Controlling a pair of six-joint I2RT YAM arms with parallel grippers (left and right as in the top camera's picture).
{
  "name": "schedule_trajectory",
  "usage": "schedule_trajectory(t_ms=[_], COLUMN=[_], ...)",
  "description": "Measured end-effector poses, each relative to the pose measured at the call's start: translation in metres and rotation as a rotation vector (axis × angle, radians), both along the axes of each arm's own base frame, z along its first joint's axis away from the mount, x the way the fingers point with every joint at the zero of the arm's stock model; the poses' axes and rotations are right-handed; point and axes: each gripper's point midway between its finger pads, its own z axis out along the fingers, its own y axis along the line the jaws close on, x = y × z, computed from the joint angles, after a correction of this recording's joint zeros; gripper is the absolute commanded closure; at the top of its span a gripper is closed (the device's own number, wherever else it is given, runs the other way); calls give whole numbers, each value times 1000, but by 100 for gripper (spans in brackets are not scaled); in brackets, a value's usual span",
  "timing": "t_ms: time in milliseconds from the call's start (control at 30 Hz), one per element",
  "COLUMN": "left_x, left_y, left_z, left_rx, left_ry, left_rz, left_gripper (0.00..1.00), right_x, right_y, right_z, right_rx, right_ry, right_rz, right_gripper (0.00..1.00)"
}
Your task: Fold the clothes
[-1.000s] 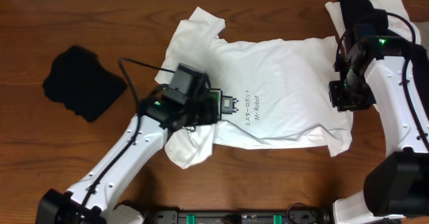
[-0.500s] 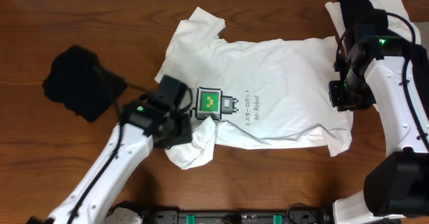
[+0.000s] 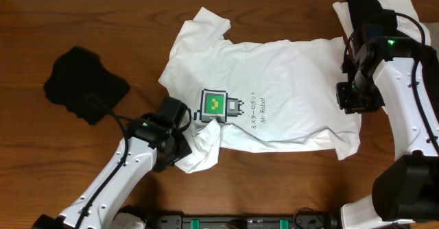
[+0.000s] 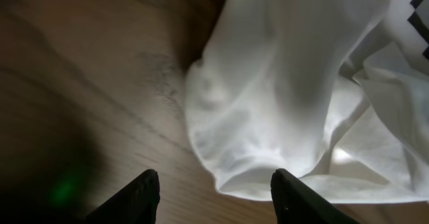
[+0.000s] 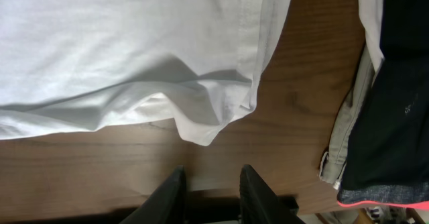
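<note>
Left gripper [image 4: 214, 200] hangs low over the brown wooden bench [image 3: 41, 167], its 2 dark fingers [image 4: 142, 196] spread apart with nothing between them. The rumpled lower sleeve [image 3: 199, 150] of the white short-sleeved cotton T-shirt [image 3: 288, 85] lies just ahead of the fingertips, untouched.

The T-shirt is spread out in the middle of the bench, print side up, with its neck end to the left and its hem to the right. A green pixel-robot print [image 3: 214, 105] sits near the left gripper, with black text [image 3: 255, 110] just beside it.

At the hem, the right gripper [image 5: 213, 194] has its 2 fingers slightly parted over bare wood, and the hem's wrinkled edge is just beyond them, not clamped.

A crumpled black garment [image 3: 86, 83] lies well apart on the left. A pile of white and black clothes [image 3: 374, 9] sits at the far right corner.
</note>
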Motion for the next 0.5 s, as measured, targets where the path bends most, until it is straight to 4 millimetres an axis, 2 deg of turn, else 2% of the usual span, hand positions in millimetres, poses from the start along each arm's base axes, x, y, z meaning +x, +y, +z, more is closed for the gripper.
schedule_trajectory(t_ms=[167,367,500], left_x=[-5,-10,-10], left_y=[-3,4,7], left_z=[-9,-20,-24], left_rx=[-29,-40,-43], left_ry=[20,43,41], left_rz=[49,131,154], left_gripper=[44,44,53], right_x=[0,-1,-1], right_y=[0,0,0], right_z=[0,0,0], right_rx=[0,0,0], right_ry=[0,3,3], right_rz=[0,0,0], right_gripper=[75,75,75])
